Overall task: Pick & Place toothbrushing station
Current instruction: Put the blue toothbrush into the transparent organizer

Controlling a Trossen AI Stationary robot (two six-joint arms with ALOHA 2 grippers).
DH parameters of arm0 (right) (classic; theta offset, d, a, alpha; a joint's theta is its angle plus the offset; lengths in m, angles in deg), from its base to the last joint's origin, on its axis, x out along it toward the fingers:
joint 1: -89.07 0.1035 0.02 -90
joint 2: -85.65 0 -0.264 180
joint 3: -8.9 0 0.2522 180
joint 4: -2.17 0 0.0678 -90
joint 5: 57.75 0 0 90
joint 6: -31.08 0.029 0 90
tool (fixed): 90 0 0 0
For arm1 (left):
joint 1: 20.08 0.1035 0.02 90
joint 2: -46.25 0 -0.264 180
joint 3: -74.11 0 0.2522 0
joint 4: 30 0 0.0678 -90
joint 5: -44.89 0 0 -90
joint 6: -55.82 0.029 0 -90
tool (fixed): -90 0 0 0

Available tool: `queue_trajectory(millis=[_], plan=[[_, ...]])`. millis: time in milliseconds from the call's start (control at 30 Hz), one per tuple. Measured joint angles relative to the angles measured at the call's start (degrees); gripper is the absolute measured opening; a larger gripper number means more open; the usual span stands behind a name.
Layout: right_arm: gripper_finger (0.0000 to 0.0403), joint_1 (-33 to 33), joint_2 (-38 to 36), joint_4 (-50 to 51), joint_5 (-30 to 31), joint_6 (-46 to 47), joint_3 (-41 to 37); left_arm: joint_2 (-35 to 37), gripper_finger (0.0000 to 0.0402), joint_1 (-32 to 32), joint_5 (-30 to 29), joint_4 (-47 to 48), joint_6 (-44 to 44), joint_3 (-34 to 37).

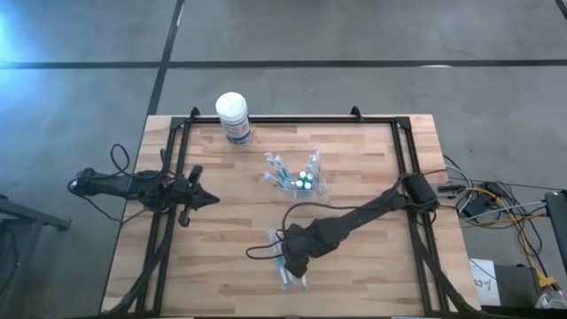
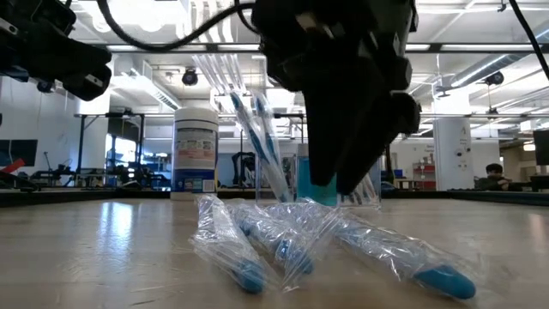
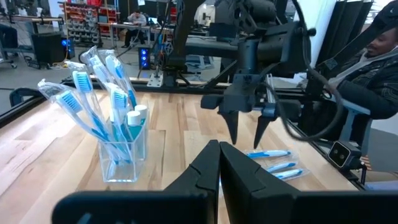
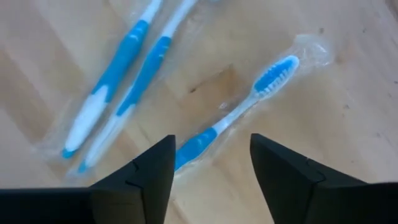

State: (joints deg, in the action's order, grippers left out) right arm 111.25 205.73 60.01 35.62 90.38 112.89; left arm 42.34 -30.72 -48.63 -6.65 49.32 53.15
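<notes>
The right wrist view shows the right gripper (image 4: 211, 171) hanging just above three wrapped toothbrushes lying flat on the wooden table (image 4: 348, 118). Its two dark fingers stand wide apart and hold nothing. One wrapped toothbrush (image 4: 239, 118) lies right under the gap between them. The other two wrapped toothbrushes (image 4: 121, 74) lie close together just beside it.

Things could go wrong here. The wrapper is thin and shiny, so the fingers might pinch only plastic and the brush could slide out. The brush also lies at a slant to the fingers, so it might twist or get pushed away when they close. If the gripper drops a bit to one side, it could bump the other two brushes and scatter them.

In the high view, the toothbrushing station (image 1: 306, 182) stands near the middle of the table, upright, with brushes already poking out of it. It is farther away than the right gripper (image 1: 291, 266), well apart from it. The left gripper (image 1: 202, 198) waits at the left side of the table, fingers shut together on nothing.
</notes>
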Motion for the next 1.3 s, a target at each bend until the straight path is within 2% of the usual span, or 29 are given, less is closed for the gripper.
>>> queue_trajectory(millis=[167, 367, 567, 767, 867, 1067, 1200, 1300], plan=[[0.0216, -0.08, 3.14, -0.95, -0.29, -0.06, -0.49, 0.00, 0.0014, 0.01, 0.01, -0.04, 0.00, 0.00], [0.0202, -0.04, 4.06, -0.12, -0.70, -8.28, -0.54, 0.00, 0.0014, 0.01, 0.06, -0.04, 0.00, 0.00], [0.0139, 0.11, 3.72, 1.43, -0.79, -13.48, -0.67, 0.00, 0.0014, 0.01, 0.06, -0.07, 0.22, 0.00], [0.0053, 0.11, 3.51, 2.08, -0.68, -14.51, -0.78, 0.00, 0.0014, 0.01, 0.06, -0.09, 0.17, 0.00], [0.0022, 0.17, 3.35, 2.24, -0.90, -14.53, -0.78, 0.00, 0.0014, 0.01, 0.06, -0.09, 0.15, 0.00], [0.0020, 0.36, 1.18, 4.38, -0.30, -15.91, -0.68, 0.00, 0.0014, -0.02, 0.03, -0.37, 0.57, 0.00], [0.0019, 0.66, -3.60, 7.56, 3.42, -16.14, -0.37, 0.00, 0.0014, 0.00, -0.03, -1.75, 0.63, 0.00], [0.0019, 1.58, -7.93, 7.73, 8.49, -18.73, -0.48, 0.00, 0.0014, -0.02, -0.05, -2.10, 0.57, 0.00]])
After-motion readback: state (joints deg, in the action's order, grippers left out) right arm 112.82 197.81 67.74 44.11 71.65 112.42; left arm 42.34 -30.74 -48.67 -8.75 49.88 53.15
